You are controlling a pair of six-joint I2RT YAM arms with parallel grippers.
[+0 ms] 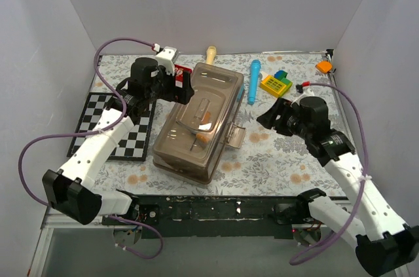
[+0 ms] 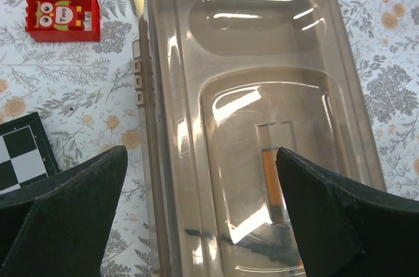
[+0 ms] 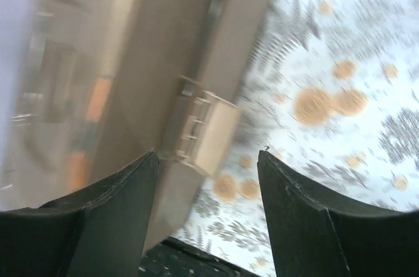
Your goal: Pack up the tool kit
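Note:
The grey-brown translucent toolbox [image 1: 200, 120] lies shut in the middle of the table, and its tan latch [image 1: 236, 136] sticks out on its right side. An orange-handled tool [image 2: 270, 179] shows through the lid [image 2: 262, 61]. My left gripper [image 1: 184, 87] is open and empty, held above the box's far left part, and its fingers [image 2: 65, 205] straddle the lid's left half. My right gripper [image 1: 268, 118] is open and empty just right of the box. In the blurred right wrist view it [image 3: 208, 159] faces the latch [image 3: 209, 136] and the box's side [image 3: 163, 41].
A blue cylindrical tool [image 1: 253, 81], a yellow toy block [image 1: 275, 84] and an orange piece [image 1: 323, 65] lie at the back right. A cream handle [image 1: 211, 53] lies behind the box. A checkerboard [image 1: 114, 126] lies left, and a red block [image 2: 63, 17] sits beside the box.

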